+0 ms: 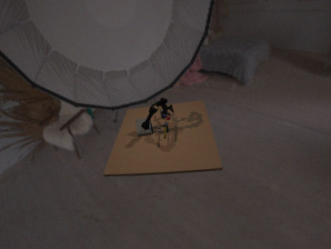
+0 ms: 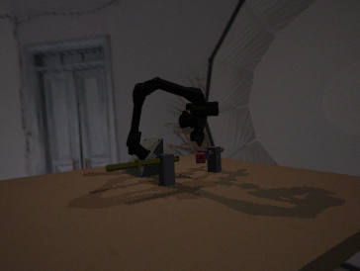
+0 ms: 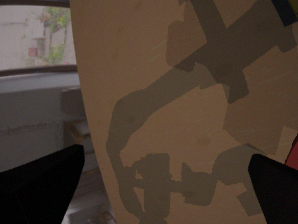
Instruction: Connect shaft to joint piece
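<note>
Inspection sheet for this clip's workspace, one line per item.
Surface: wooden table top, shadows across it.
Job's things: long yellow shaft through a grey block; red joint piece beside the other grey block. Shaft and joint piece are apart.
Clutter: nothing seen.
Gripper: jaws open, holding nothing, above the joint piece.
Cables: nothing seen on the table.
Surroundings: double door, draped grey cloth, white chair.

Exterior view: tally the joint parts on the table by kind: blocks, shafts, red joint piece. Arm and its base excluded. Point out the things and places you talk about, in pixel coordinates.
Blocks [image 2: 167, 170]: 2
Shafts [image 2: 124, 166]: 2
Red joint piece [image 2: 200, 157]: 1
Total: 5
</note>
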Tool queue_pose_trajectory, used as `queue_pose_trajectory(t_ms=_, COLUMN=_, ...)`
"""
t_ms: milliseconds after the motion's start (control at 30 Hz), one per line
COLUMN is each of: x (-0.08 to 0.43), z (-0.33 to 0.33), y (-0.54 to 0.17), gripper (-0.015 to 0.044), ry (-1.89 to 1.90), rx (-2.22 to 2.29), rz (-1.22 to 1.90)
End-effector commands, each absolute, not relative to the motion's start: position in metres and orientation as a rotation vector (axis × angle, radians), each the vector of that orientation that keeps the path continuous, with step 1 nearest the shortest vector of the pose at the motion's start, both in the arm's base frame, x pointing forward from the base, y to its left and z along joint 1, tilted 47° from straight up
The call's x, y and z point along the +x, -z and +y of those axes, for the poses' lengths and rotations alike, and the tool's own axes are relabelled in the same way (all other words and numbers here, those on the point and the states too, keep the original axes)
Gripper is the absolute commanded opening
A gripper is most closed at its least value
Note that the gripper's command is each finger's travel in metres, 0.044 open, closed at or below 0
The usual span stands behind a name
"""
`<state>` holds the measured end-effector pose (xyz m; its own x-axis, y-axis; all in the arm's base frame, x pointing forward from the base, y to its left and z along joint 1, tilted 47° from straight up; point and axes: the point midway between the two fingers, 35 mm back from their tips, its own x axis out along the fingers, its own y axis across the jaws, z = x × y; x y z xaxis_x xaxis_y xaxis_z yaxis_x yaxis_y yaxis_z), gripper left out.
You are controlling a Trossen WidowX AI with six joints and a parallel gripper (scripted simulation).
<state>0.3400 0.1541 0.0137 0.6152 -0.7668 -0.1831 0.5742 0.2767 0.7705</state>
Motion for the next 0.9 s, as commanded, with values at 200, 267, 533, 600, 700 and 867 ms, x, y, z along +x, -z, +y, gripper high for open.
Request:
queue_pose_trajectory(t_ms=200, x=0.3444, z=0.1527, y=-0.0141, gripper=0.0440, ry=0.943, rx=1.174, rz=-0.368)
queue_pose_trajectory(t_ms=267, x=0.3450, z=0.1522, y=-0.0139, gripper=0.0440, ry=0.951, rx=1.232, rz=-0.398)
queue_pose_trajectory(t_ms=533, x=0.3472, z=0.1499, y=-0.0131, gripper=0.0440, ry=0.976, rx=1.459, rz=-0.530)
queue_pose_trajectory(t_ms=600, x=0.3477, z=0.1493, y=-0.0130, gripper=0.0440, ry=0.981, rx=1.515, rz=-0.565)
queue_pose_trajectory(t_ms=700, x=0.3485, z=0.1485, y=-0.0127, gripper=0.0440, ry=0.987, rx=1.598, rz=-0.619)
queue_pose_trajectory(t_ms=867, x=0.3498, z=0.1472, y=-0.0123, gripper=0.0440, ry=0.994, rx=1.733, rz=-0.716)
